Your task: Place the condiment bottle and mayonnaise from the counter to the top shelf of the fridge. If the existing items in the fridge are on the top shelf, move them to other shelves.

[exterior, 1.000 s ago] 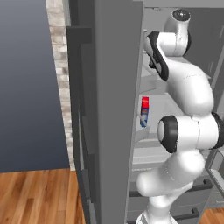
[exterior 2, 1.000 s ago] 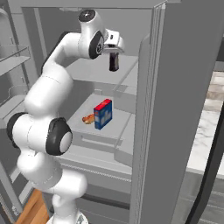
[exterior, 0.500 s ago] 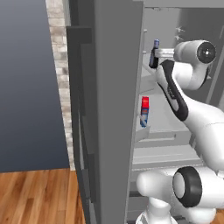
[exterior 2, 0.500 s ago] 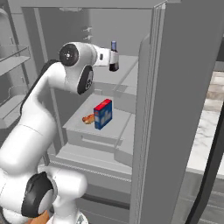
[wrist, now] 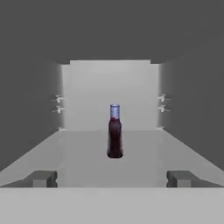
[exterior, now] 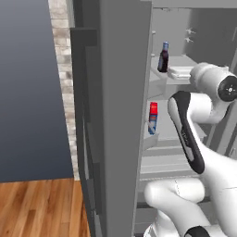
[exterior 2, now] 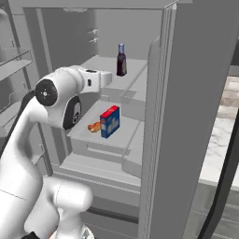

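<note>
Bottle [exterior 2: 121,59] of condiment, dark red with a pale blue cap, stands upright on the top shelf [exterior 2: 101,64] of the fridge [exterior 2: 186,93], near the middle and apart from the walls; it also shows in the left base view [exterior: 163,57] and straight ahead in the hand view [wrist: 114,131]. The gripper [wrist: 111,178] faces it from the front of the shelf with its two finger tips [wrist: 41,178] spread wide and nothing between them, well apart from the bottle. On the shelf below stands the red and blue pack [exterior 2: 109,121], upright, with a small orange item [exterior 2: 94,126] lying just beside it. The pack shows past the edge of the thick grey door [exterior: 120,115] in the left base view [exterior: 153,117]. A strip of marble counter [exterior 2: 224,135] lies to the right of the fridge.
</note>
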Robot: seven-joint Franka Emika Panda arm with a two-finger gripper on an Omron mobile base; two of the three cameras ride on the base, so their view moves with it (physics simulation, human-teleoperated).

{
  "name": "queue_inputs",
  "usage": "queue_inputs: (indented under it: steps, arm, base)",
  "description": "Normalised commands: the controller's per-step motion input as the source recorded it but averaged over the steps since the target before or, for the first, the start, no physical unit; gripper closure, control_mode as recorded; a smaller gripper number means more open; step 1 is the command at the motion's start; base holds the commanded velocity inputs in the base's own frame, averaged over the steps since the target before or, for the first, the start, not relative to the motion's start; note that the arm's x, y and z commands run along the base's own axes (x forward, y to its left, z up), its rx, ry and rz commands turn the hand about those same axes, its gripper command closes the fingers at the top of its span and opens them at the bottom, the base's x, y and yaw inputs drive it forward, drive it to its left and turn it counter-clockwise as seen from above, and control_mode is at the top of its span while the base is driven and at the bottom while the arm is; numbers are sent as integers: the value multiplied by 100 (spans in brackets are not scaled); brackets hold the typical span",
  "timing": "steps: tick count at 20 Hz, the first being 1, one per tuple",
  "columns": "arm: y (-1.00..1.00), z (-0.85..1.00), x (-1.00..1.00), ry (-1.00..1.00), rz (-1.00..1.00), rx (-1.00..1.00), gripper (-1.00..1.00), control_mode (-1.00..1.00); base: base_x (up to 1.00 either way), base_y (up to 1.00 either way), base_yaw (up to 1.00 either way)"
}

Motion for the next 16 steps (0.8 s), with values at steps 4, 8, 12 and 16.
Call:
queue_inputs:
  steps: [4,8,12,16]
  arm:
    - [14,17,-100,20,0,-2,-100,-100]
    - [0,-1,-100,21,4,-2,-100,-100]
    - [0,-12,-100,27,6,0,-100,-100]
    - [1,-41,-100,45,7,-4,-100,-100]
  base:
    - [0,0,0]
    - [0,0,0]
    - [0,0,0]
    - [0,0,0]
